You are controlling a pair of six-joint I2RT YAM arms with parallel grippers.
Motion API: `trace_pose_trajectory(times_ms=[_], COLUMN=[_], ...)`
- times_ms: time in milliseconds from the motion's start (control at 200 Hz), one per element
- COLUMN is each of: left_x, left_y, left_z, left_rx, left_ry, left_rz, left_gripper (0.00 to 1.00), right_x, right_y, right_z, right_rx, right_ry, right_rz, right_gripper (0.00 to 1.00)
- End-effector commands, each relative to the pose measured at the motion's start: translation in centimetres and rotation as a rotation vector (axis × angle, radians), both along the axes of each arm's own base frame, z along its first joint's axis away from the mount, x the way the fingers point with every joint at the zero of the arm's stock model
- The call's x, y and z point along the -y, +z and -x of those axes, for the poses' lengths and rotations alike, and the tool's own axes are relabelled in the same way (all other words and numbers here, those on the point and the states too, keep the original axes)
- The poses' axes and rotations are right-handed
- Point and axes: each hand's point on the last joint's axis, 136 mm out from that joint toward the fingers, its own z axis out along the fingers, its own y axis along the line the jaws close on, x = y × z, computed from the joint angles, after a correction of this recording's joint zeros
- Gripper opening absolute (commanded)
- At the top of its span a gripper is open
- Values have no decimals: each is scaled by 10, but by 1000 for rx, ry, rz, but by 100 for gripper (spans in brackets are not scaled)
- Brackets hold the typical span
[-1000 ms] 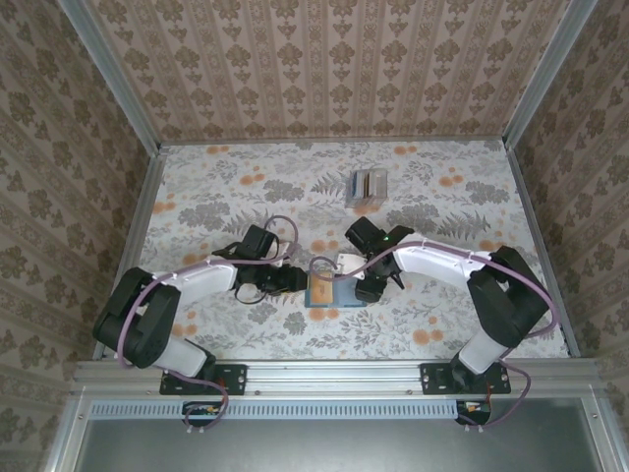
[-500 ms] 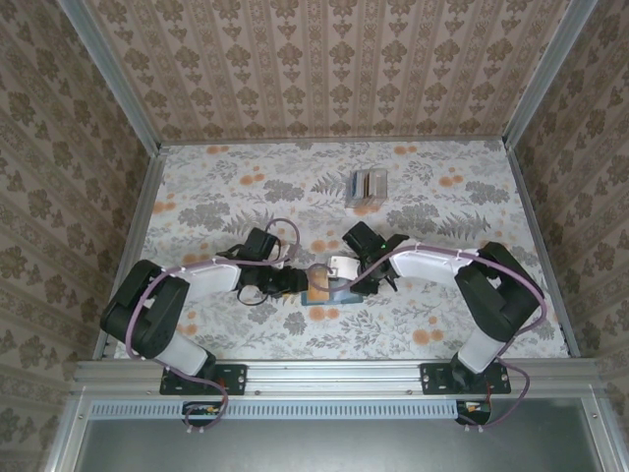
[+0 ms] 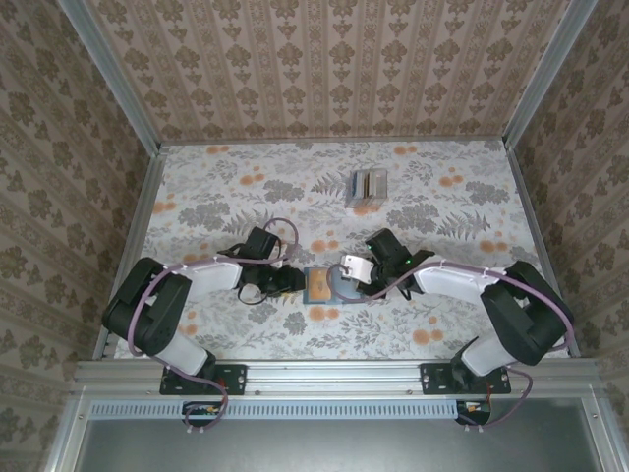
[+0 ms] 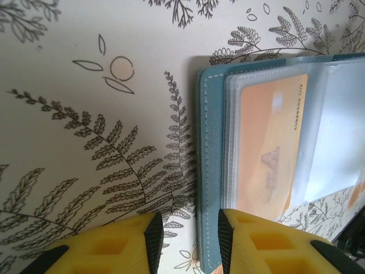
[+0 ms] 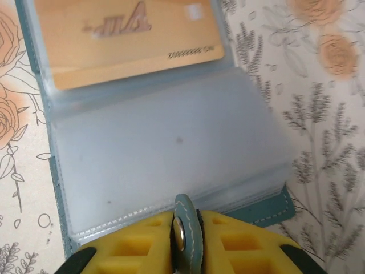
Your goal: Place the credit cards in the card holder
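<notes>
Teal covers mark the card holder, which lies open and flat on the surface near its front edge, its long axis running left to right between the two arms. At its right end the right jaws are pressed together on the snap tab, pinching it. At its left end the left jaws stand spread a little, with the cover's stitched edge lying in the gap close against one of them, not clamped as far as the wrist view shows. One orange card already sits in a clear sleeve on the left half; the clear sleeves on the right half look empty. The remaining credit cards rest in a small stack well apart from both jaws, out toward the far wall and slightly right of the holder. That makes the right arm the nearer one, though it would have to release the tab to fetch them. The stack is too small to tell which way its long axis lies. Nothing stands on the floral-printed surface between stack and holder, and patterned walls close the far and side edges, with the stack well in from each.
</notes>
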Motion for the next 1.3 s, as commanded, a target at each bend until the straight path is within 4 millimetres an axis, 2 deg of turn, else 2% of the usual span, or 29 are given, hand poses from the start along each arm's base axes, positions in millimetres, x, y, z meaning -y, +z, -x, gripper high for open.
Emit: trace_pose_trajectory(times_ms=[0,45,155,225,375,490,545,625,715,790,985,1070,1140,1170,1220,1295], left_x=[10,15,25,29,26,25,25,24,24,26,27,29,29,27,26,25], left_y=[-4,-1,2,-3,-23,-28,-29,-33,-34,-34,-40,-41,-41,-40,-39,-37], left_z=[-9,-10,-13,-13,-12,-12,-11,-9,-5,-3,-1,0,3,4,5,6], left_rx=[25,28,45,30,-8,-24,-23,-27,-44,-45,-60,-70,-80,-82,-81,-75], left_ry=[3,-6,-18,-34,-2,17,17,10,2,2,0,-1,-13,-16,-16,-20], left_rz=[-1,16,32,18,-47,-56,-65,-84,-90,-91,-96,-88,-95,-101,-104,-102], left_gripper=[37,41,43,43,38,31,29,28,27,28,27,26,26,26,26,26], right_x=[-6,-7,-7,-7,-3,4,13,25,39,55,93,104,99,99,88,66], right_y=[15,25,26,27,29,24,20,21,34,49,51,58,76,75,83,85], right_z=[-5,-6,-4,-5,-8,-13,-19,-31,-43,-51,-42,-36,-32,-21,-14,-5], right_rx=[57,95,110,117,112,105,119,185,227,255,224,146,28,-67,-189,-285], right_ry=[0,5,27,19,-24,-94,-152,-254,-404,-580,-801,-916,-1054,-1132,-1225,-1242], right_rz=[-100,-123,-130,-133,-144,-124,-77,-24,-28,-71,12,45,-17,-29,-92,-133], right_gripper=[20,20,24,28,30,30,29,35,36,42,51,51,45,45,45,45])
